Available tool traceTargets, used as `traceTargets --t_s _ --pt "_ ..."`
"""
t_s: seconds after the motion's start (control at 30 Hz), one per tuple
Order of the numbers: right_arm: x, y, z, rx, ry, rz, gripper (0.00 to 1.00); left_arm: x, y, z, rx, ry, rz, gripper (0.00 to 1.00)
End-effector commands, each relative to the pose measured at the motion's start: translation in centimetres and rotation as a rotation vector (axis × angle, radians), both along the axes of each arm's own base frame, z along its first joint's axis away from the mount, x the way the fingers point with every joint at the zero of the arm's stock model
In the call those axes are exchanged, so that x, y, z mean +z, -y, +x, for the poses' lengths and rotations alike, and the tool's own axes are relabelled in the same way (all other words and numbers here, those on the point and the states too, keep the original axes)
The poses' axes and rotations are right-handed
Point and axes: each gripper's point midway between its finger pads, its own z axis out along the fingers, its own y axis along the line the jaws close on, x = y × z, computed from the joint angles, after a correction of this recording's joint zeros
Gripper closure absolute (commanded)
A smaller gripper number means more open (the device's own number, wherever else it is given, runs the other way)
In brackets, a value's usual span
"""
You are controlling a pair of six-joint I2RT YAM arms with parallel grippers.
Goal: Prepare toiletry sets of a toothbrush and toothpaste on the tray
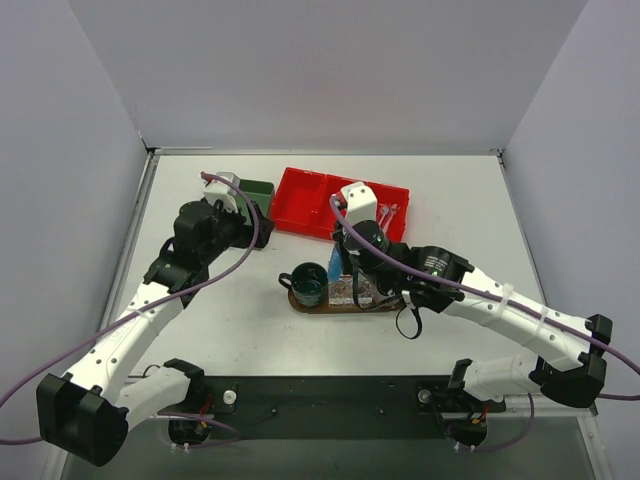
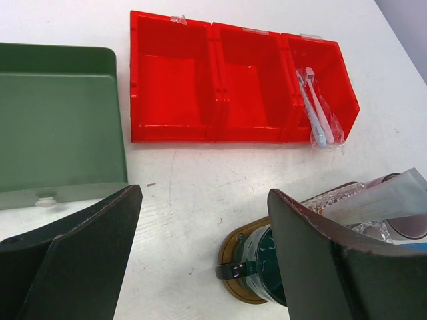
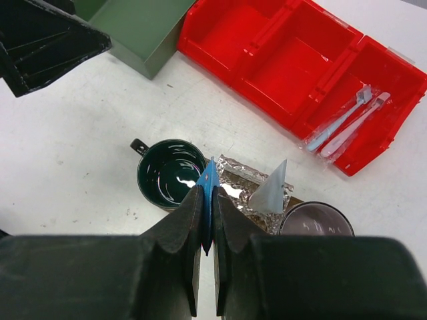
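The oval brown tray [image 1: 312, 306] lies mid-table with a dark green mug [image 1: 308, 283] at its left end. In the right wrist view a crinkled foil packet [image 3: 248, 193], a pale tube end [image 3: 270, 189] and a translucent pink mug [image 3: 313, 220] sit to the right of the green mug [image 3: 170, 175]. My right gripper [image 3: 208, 195] is shut on a blue toothpaste tube [image 3: 209, 175], hanging over the tray beside the green mug. Two pale toothbrushes [image 2: 315, 110] lie in the red bin's right compartment. My left gripper [image 2: 203, 200] stands wide open over bare table by the green box, holding nothing.
The red three-compartment bin [image 1: 300, 195] stands behind the tray; its left and middle compartments show nothing inside. A green square box [image 2: 60, 127] sits to the bin's left, close under my left gripper. White walls close in the table's sides.
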Motion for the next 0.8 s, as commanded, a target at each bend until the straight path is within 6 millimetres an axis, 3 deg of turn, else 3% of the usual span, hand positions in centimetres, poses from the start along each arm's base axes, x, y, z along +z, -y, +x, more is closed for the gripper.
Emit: traceTargets --t_s 0.0,0.17,0.47,0.77 --pt "0.4 -0.1 2.1 -0.039 0.059 0.056 1.0 2.8 0.0 0.4 0.007 0.067 -0.013 0.14" --pt "-0.4 0.1 3.1 -0.049 0.042 0.118 1.0 2.8 0.4 0.2 -0.018 0.069 -0.006 0.15" --pt "-2.2 0.5 3.5 -0.072 0.039 0.06 1.0 2.7 0.7 0.2 -0.03 0.065 -0.004 0.16" --pt "-2.7 0.6 3.9 -0.081 0.07 -0.001 1.0 2.6 0.9 0.2 -0.043 0.066 -0.006 0.16"
